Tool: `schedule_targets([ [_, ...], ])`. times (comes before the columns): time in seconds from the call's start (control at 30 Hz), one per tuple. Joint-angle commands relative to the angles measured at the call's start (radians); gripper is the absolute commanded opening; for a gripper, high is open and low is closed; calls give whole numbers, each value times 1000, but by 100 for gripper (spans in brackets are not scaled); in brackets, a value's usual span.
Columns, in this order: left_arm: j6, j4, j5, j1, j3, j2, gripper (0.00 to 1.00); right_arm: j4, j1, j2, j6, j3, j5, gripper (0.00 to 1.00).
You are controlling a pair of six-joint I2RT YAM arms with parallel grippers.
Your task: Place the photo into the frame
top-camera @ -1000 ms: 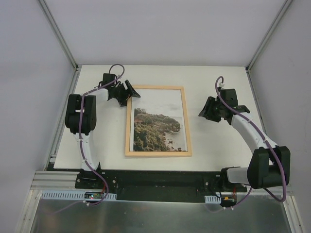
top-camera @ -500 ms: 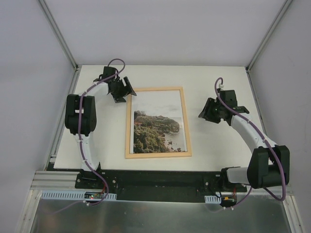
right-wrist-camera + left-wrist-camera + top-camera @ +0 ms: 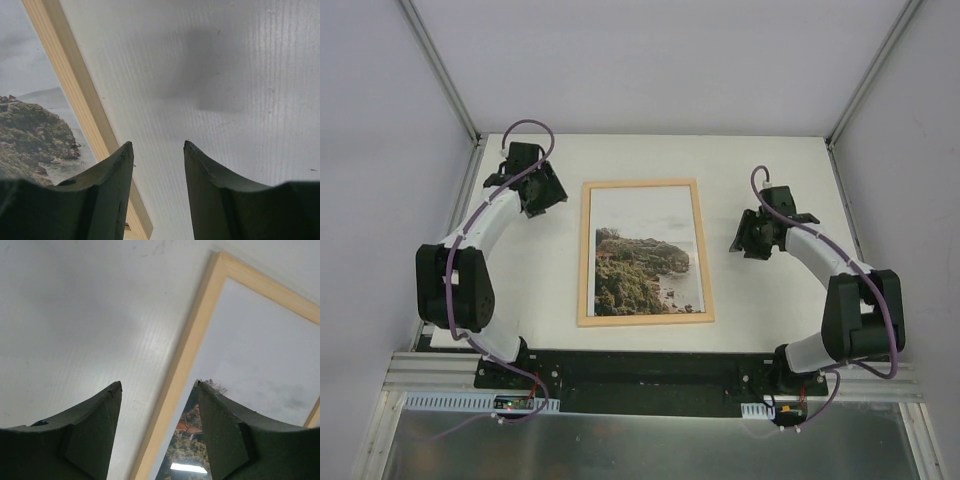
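Overhead, photo (image 3: 646, 255) within frame (image 3: 585, 250), wrist views only edges.

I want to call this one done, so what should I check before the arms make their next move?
1. Photo inside the frame border: ok.
2. Photo lying flat against the pane: cannot tell.
3. Left tool open and empty: ok.
4. Right tool open and empty: ok.
5. Both tools off the frame, seen from the top view: ok.
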Motion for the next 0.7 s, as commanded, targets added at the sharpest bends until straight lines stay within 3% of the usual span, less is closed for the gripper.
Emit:
schedule_targets([
  [0.0, -26, -43, -91, 28, -108, 7, 58, -23, 30, 51, -2, 59, 57, 45],
  [0.2, -35, -9, -42, 26, -158, 70, 40, -10, 87, 100, 17, 56, 82, 37],
  [0.67, -35, 43, 40, -35, -132, 174, 37, 3, 196, 136, 64, 32, 162, 26],
])
